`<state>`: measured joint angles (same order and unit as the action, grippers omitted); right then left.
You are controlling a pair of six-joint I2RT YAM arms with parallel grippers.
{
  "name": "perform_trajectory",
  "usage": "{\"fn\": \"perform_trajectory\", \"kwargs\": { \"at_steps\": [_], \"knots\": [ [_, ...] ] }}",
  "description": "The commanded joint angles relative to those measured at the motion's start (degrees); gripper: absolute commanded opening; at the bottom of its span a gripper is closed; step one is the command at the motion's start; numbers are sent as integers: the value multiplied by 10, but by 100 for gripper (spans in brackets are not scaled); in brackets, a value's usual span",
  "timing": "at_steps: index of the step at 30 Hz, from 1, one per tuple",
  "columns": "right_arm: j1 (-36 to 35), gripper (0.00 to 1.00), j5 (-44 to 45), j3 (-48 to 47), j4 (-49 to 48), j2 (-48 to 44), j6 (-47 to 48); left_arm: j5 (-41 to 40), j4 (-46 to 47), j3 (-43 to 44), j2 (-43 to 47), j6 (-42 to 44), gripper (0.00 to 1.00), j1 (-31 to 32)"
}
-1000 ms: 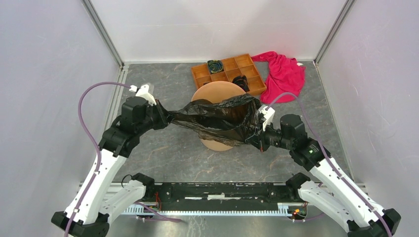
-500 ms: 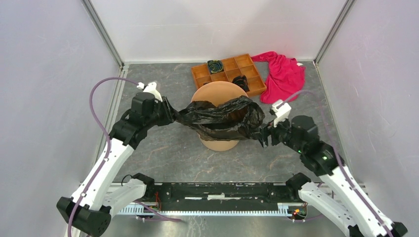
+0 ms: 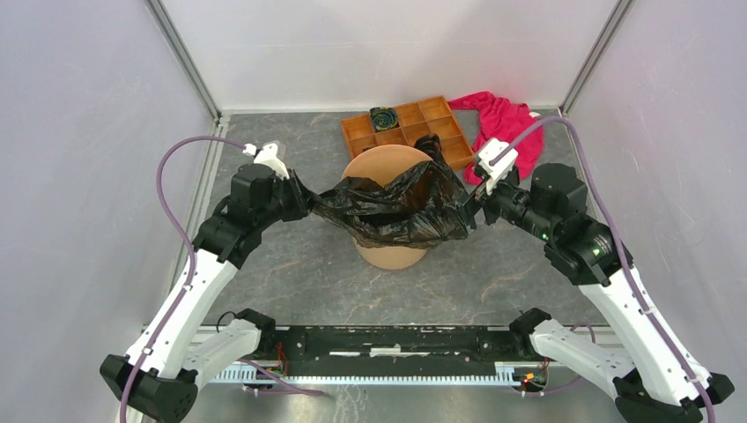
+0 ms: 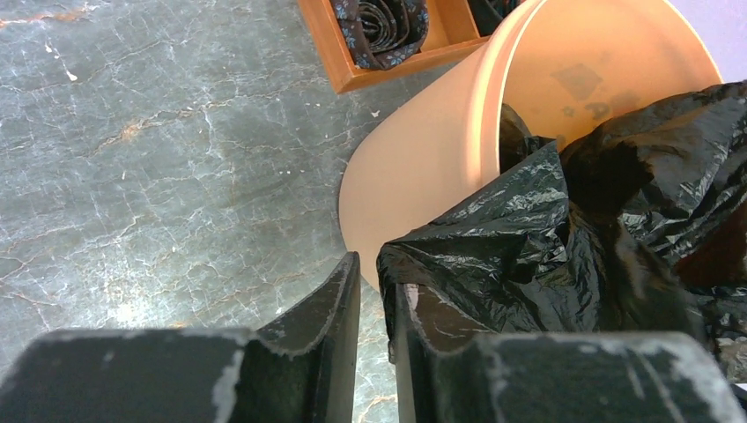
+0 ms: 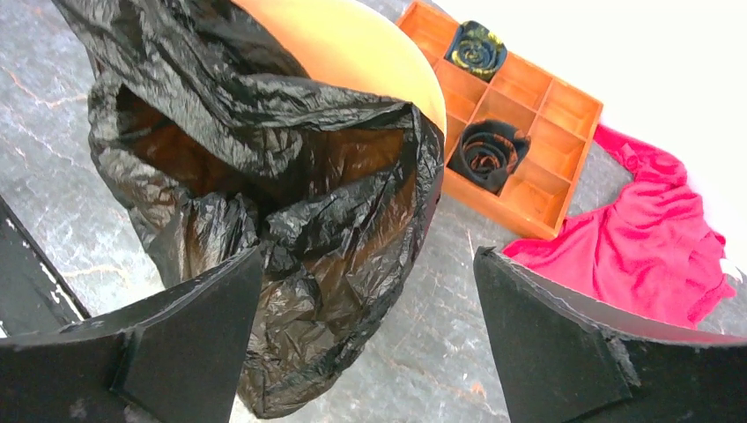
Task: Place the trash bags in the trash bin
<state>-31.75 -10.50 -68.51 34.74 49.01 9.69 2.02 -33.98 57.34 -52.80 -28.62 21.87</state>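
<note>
Sagging across the mouth and near wall of the orange bin [image 3: 390, 256], which stands on the table [image 3: 291, 282] nearer its far edge, the black bag [image 3: 401, 207] stretches to the left gripper [image 3: 304, 201], jaws narrow, grip unclear, while the right gripper [image 3: 474, 204] gapes wide and empty beside it.

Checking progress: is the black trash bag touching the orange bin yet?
Touching: the left wrist view shows the trash bag draped across the rim of the trash bin.

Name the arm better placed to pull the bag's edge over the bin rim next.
Probably left. The left gripper pinches the trash bag by its edge right beside the trash bin rim; the right gripper is wide open, holding nothing.
</note>
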Motion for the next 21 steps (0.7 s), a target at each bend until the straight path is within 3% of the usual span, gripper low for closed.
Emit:
{"fn": "perform_trajectory", "kwargs": {
  "at_steps": [1,5,11,17,21],
  "knots": [
    [1,97,-6,14,34,-34,11,6,29,-11,-2,5,25,-3],
    [1,96,39,85,41,-77,-32,12,30,-13,-7,8,22,-3],
    [1,96,36,-19,20,-26,12,18,26,-21,-9,13,18,-4],
    [0,95,-197,-19,-110,60,157,24,38,-32,5,6,17,-3],
    [-13,90,-272,-55,-134,137,233,29,41,-33,6,5,17,-3]
  ]
}}
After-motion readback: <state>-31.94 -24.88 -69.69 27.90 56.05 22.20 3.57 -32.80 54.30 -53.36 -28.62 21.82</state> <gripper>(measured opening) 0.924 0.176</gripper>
